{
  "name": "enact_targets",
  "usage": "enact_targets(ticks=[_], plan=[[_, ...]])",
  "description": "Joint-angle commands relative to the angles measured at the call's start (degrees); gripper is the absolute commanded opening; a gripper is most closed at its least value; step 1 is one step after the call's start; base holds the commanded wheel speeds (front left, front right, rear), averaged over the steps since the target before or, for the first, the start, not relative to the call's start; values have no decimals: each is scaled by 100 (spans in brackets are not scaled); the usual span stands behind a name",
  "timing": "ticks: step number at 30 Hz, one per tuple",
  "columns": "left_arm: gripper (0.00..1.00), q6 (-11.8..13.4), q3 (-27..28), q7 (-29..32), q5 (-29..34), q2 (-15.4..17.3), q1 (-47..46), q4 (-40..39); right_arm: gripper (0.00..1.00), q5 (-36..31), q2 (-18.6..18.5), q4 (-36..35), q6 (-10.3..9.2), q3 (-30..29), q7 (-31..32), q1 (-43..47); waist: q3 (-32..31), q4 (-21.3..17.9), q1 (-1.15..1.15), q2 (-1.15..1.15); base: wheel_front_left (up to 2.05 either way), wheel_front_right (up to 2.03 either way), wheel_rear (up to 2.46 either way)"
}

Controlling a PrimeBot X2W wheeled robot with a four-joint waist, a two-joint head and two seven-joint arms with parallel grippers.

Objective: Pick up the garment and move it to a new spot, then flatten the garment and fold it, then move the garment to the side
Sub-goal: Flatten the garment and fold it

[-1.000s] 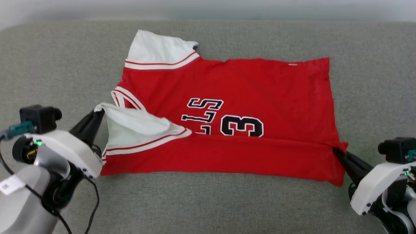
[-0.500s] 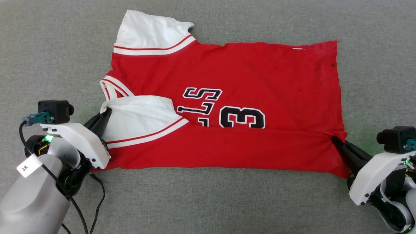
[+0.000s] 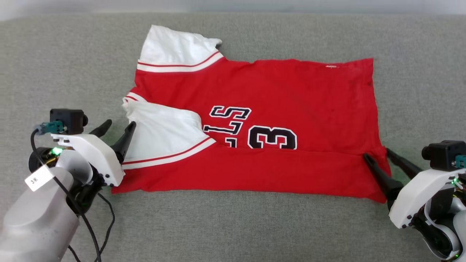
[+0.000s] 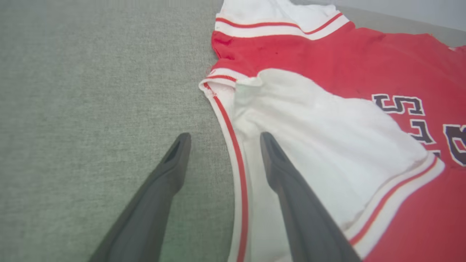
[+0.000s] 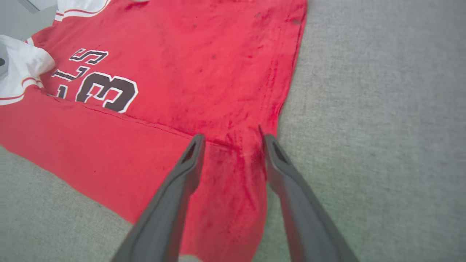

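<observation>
Head view: red garment (image 3: 273, 102) lying across the middle of a grey fabric surface (image 3: 54, 65). White sleeves toward the robot's left, hem toward its right, near long edge folded up over the lower part of the lettering. Left hand (image 3: 121, 123) at the sleeve end of that fold, fingers apart, gripping nothing. Right hand (image 3: 377, 153) at the hem end, fingers likewise apart and empty.

Step in hand, by judgement: letting go after a first lengthwise fold. To do it well:
- Lift both hands straight up before drawing back, to avoid dragging the thin cloth or pulling the crease open.
- Keep the left hand's inner finger clear of the near white sleeve (image 3: 164, 127), rumpled and likely to catch.
- Smooth that sleeve before reaching for the far edge.

Left wrist view: one finger (image 4: 164, 189) over bare surface, the other over white sleeve, with the striped trim (image 4: 236, 163) running between them, a relation harder to read from above.

Right wrist view: fingers straddling the hem corner, one over red cloth, one at its very edge. Dark specks and fine wrinkles there plainer than from the head.

Head view, in turn: both ends of the fold together, crease running fairly straight from sleeve to hem.
</observation>
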Motion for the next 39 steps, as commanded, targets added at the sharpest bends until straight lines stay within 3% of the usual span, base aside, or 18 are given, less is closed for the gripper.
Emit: enact_targets(ticks=[1,7,13,18,24,39], plan=[[100,-4,-63,19,-31,68,-134,-39,100,-9,40,-41,-5,-55,-24,77,-192,66,0,0,0,0,0],[100,-5,-423,547,-180,344,-273,-343,100,-51,36,-144,-5,-216,21,231,-552,224,0,0,0,0,0],[100,-6,-859,1781,-547,689,-502,-847,100,-97,108,-202,-5,-297,117,362,-808,389,0,0,0,0,0],[100,-6,-1168,2833,-790,817,-608,-1027,100,-130,185,-223,-5,-287,169,369,-908,415,0,0,0,0,0],[100,35,-1474,3640,-907,841,-489,-995,100,-129,208,-250,-5,-265,203,305,-845,299,0,0,0,0,0],[100,18,-1879,3803,-946,488,-209,-206,100,-137,203,-179,-5,-148,185,-19,-488,11,0,0,0,0,0]])
